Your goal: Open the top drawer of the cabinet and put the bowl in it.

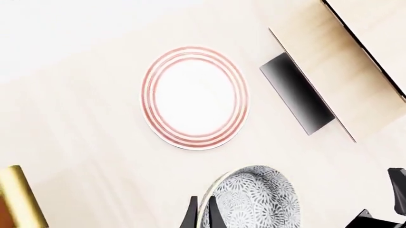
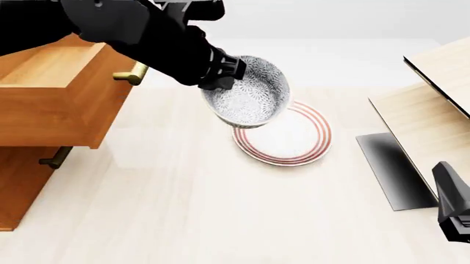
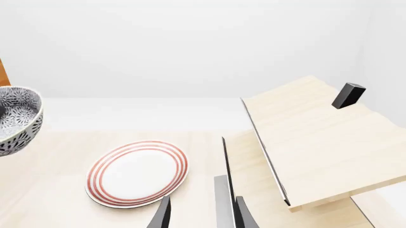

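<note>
Left gripper [image 2: 220,74] pinches the bowl [image 2: 250,93] by its rim, lifted at upper centre above the plate [image 2: 294,144]; rigid, slick, probably light, rim grip may tilt; right gripper [image 3: 201,216] spread, idle.

The bowl [image 2: 246,93] wears a dense grey-and-white leaf-like speckle inside and out. At its 5 o'clock in the front view, the plate [image 2: 294,142] is white with thin red rings round its edge. The cabinet [image 2: 29,165] and its top drawer [image 2: 55,96] are orange-brown wood with brass handles [image 2: 132,72]. The table [image 2: 191,209] is pale beige wood grain, the arm [image 2: 140,30] black.
</note>
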Tool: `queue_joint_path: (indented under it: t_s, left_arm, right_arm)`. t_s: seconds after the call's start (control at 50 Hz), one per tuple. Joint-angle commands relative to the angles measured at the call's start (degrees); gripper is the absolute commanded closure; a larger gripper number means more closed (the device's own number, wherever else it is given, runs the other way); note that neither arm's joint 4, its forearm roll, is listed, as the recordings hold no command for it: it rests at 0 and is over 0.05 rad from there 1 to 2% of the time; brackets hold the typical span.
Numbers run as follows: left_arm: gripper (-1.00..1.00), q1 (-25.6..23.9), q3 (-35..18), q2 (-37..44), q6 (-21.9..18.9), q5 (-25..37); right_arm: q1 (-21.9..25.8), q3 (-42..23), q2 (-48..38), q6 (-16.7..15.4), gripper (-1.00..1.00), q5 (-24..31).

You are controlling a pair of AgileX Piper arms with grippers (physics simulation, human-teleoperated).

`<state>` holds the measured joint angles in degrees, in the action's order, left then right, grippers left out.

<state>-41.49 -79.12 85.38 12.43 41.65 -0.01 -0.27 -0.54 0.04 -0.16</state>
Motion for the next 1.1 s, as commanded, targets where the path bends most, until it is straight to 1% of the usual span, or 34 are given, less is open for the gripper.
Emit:
queue_joint_path:
  t_s: [0.02, 0.08, 0.1, 0.14, 0.22, 0.44, 0.46, 0.56, 0.72, 0.8, 0.88, 1.1]
  left_arm:
    - [1.0, 2.6, -5.6, 1.3, -0.7, 3.3]
    - [1.0, 3.6, -7.1, 1.4, -1.5, 4.4]
    - [1.0, 5.1, -7.2, 0.4, -1.6, 4.3]
    - [1.0, 4.7, -8.6, 1.4, -2.1, 5.5]
    - [1.0, 6.3, -11.1, 1.3, -2.5, 7.5]
    - [1.0, 7.7, -15.7, 3.1, -2.7, 10.3]
    - [1.0, 8.2, -16.0, 3.2, -3.2, 10.6]
    - [1.0, 8.4, -18.6, 4.1, -2.6, 11.8]
    - [1.0, 9.5, -23.5, 5.8, -2.8, 14.8]
    - [1.0, 9.7, -24.9, 6.0, -2.4, 15.6]
    - [1.0, 10.5, -27.9, 6.7, -2.2, 17.1]
    - [1.0, 12.0, -32.1, 7.2, -1.9, 19.8]
  right_arm:
    - [0.0, 0.0, 0.1, 0.0, -1.0, 0.0]
    - [0.0, 0.0, 0.1, 0.0, -1.0, 0.0]
    - [0.0, 0.0, 0.1, 0.0, -1.0, 0.0]
    - [0.0, 0.0, 0.1, 0.0, -1.0, 0.0]
    - [0.0, 0.0, 0.1, 0.0, -1.0, 0.0]
    - [0.0, 0.0, 0.1, 0.0, -1.0, 0.0]
    - [0.0, 0.0, 0.1, 0.0, -1.0, 0.0]
    - [0.0, 0.0, 0.1, 0.0, -1.0, 0.0]
    - [0.0, 0.0, 0.1, 0.0, -1.0, 0.0]
    - [0.0, 0.0, 0.1, 0.0, -1.0, 0.0]
    - [0.0, 0.0, 0.1, 0.0, -1.0, 0.0]
    - [0.0, 0.0, 0.1, 0.0, -1.0, 0.0]
